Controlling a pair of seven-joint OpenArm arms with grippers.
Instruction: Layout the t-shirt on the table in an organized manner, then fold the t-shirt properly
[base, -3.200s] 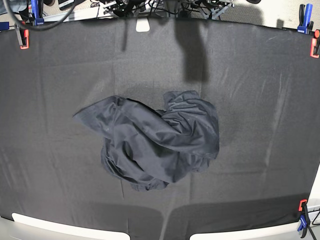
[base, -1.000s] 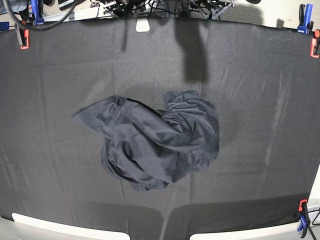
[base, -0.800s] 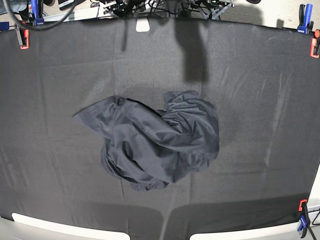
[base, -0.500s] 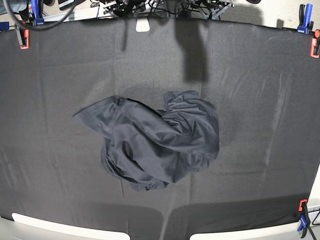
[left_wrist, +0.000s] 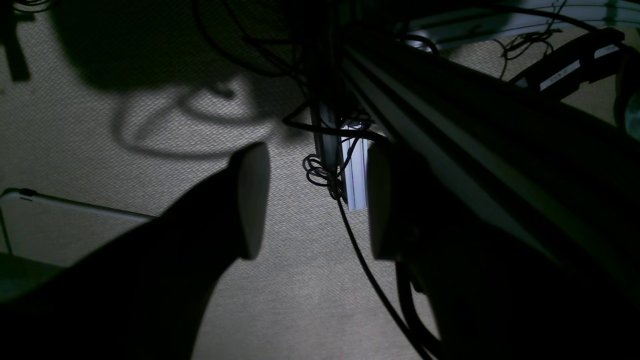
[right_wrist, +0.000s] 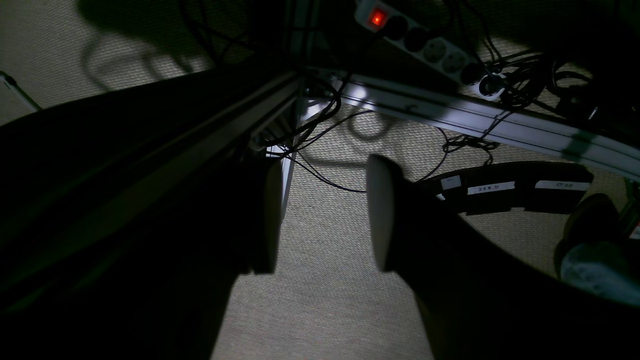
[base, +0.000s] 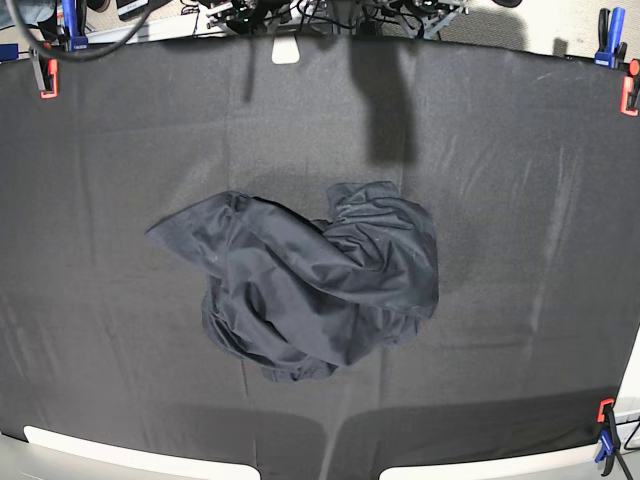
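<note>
On table (base: 520, 200), crumpled t-shirt (base: 300, 280).

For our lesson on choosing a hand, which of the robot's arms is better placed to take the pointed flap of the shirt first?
Probably the right. The shirt's pointed flap sticks out on the right arm's side of the table, and the right pincer is open and empty.

Woven floor (right_wrist: 320, 310) — dimly lit.
</note>
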